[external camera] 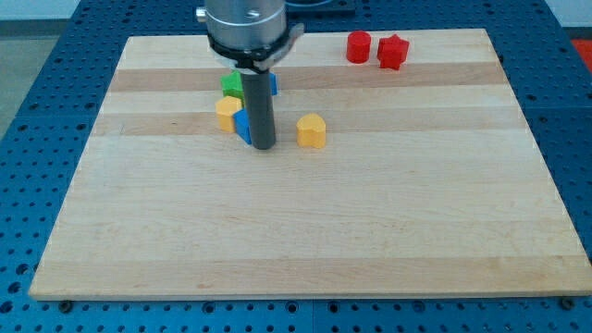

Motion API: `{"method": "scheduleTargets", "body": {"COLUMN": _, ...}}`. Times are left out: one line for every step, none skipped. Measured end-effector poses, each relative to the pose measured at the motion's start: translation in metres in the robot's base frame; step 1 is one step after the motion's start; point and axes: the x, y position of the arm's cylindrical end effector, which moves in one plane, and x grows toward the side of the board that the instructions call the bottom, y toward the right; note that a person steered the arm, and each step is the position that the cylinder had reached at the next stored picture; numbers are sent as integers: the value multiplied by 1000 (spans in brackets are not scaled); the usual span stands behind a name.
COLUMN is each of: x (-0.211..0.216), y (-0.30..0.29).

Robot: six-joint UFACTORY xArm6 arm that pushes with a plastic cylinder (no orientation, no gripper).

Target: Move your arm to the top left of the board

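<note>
My tip (263,146) rests on the wooden board (305,231), in the upper middle-left part of the view. It stands right beside a blue block (242,127), touching or nearly touching its right side. A yellow block (227,112) lies just left of the blue one, and a green block (232,85) sits above them. Another blue block (273,83) peeks out behind the rod. A yellow heart-like block (312,130) lies to the right of the tip, apart from it.
A red cylinder (358,46) and a red star-like block (392,51) sit near the board's top edge, right of centre. The arm's grey mount (252,28) hangs over the top edge. A blue perforated table (55,55) surrounds the board.
</note>
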Motion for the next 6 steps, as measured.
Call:
{"method": "scheduleTargets", "body": {"x": -18, "y": -18}}
{"method": "scheduleTargets", "body": {"x": -34, "y": -28}}
{"method": "scheduleTargets", "body": {"x": -40, "y": -35}}
{"method": "scheduleTargets", "body": {"x": -38, "y": -45}}
{"method": "scheduleTargets", "body": {"x": 0, "y": -95}}
{"method": "scheduleTargets", "body": {"x": 5, "y": -183}}
